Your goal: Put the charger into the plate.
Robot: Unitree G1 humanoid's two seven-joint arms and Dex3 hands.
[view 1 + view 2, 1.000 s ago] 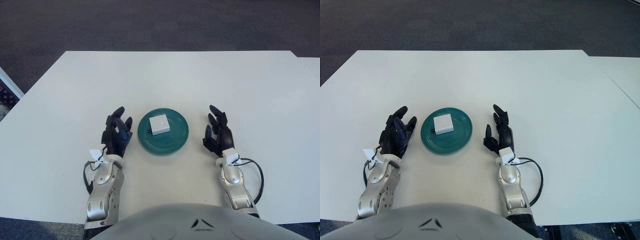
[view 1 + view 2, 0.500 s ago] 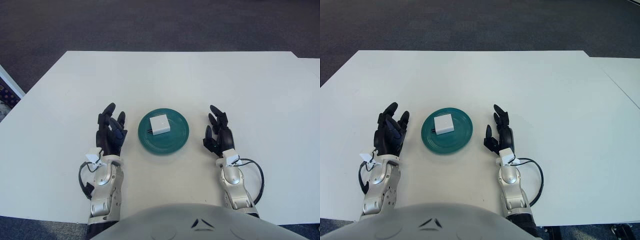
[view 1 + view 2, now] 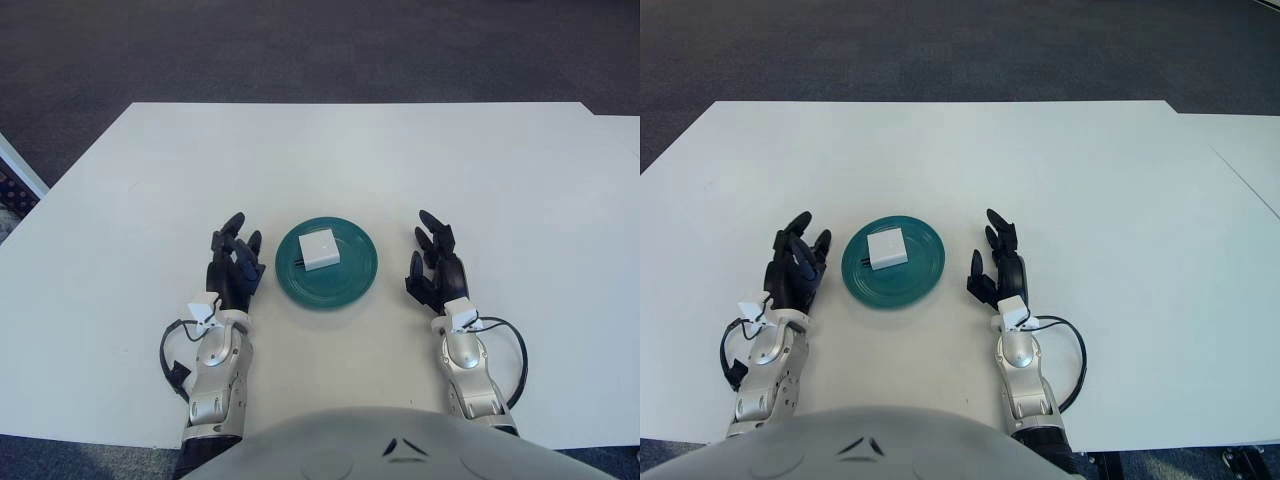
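In the left eye view, the white charger (image 3: 319,249) is seen lying inside the green plate (image 3: 350,285), resting on the plate's floor a little left of centre, with its prongs pointing toward the left rim. The plate stands on the white table (image 3: 330,150). The left hand (image 3: 234,272) is placed just beside the plate's left edge, apart from it, its fingers relaxed and loosely spread with nothing held. The right hand (image 3: 436,270) is placed near the plate's right edge, also apart, with its fingers extended and nothing between them. By this judgement the placing is done — what remains is a clean retreat. That retreat would be done well if both hands were drawn back and away from the plate without the rim being brushed, since a light plate on a smooth table could be nudged and the charger slid.

In the right eye view, the same layout is shown: the charger (image 3: 886,247) within the plate (image 3: 920,275), the left hand (image 3: 795,270) to one side and the right hand (image 3: 998,268) to the other, neither touching the plate. The undersides of both hands are hidden, so contact with the table cannot be confirmed. The prongs of the charger are too small to be counted, and the lower forearms are cut off by the robot's own body (image 3: 890,445) at the bottom edge — a cable loop is seen beside each wrist.
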